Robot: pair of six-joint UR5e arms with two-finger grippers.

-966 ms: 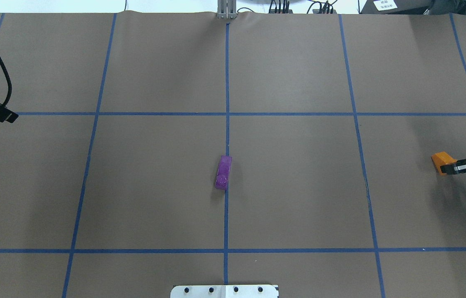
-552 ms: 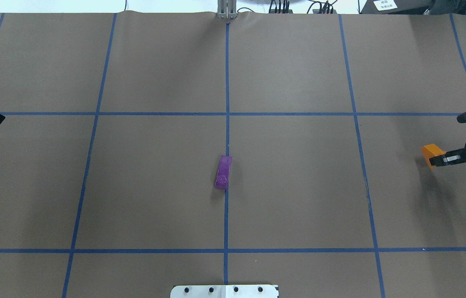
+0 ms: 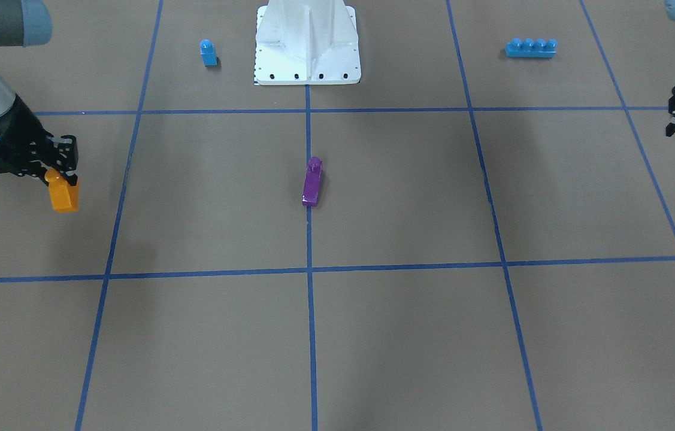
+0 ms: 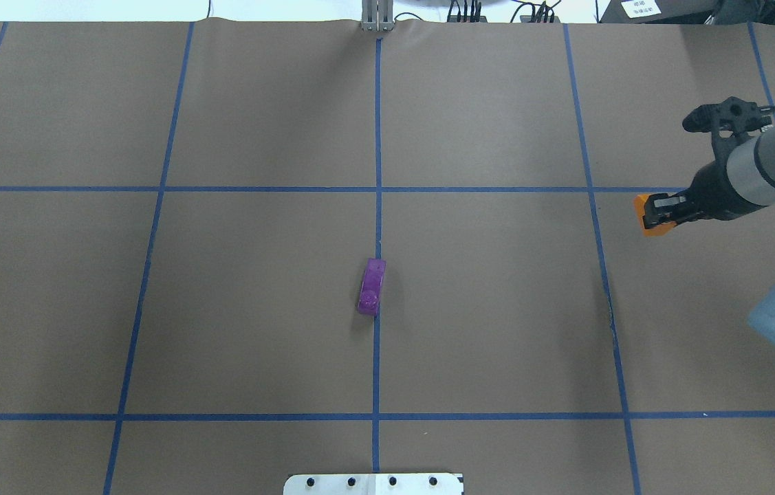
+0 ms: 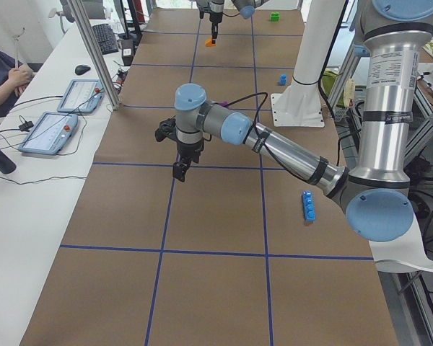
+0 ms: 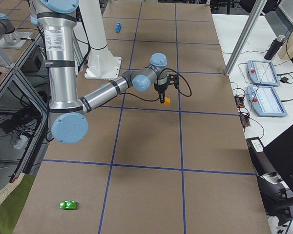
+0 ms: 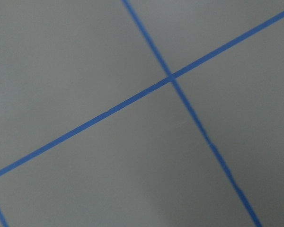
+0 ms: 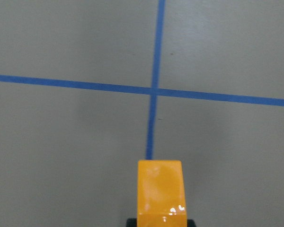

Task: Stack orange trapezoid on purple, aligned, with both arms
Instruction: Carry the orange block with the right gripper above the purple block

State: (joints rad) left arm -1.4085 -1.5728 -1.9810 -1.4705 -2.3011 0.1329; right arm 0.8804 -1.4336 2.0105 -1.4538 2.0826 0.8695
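The left end effector hangs over the table; I cannot tell how far its jaws are parted. The purple lies on the table between the two end effectors, well apart from both. The right end effector is clamped on the orange trapezoid, holding it above the table.
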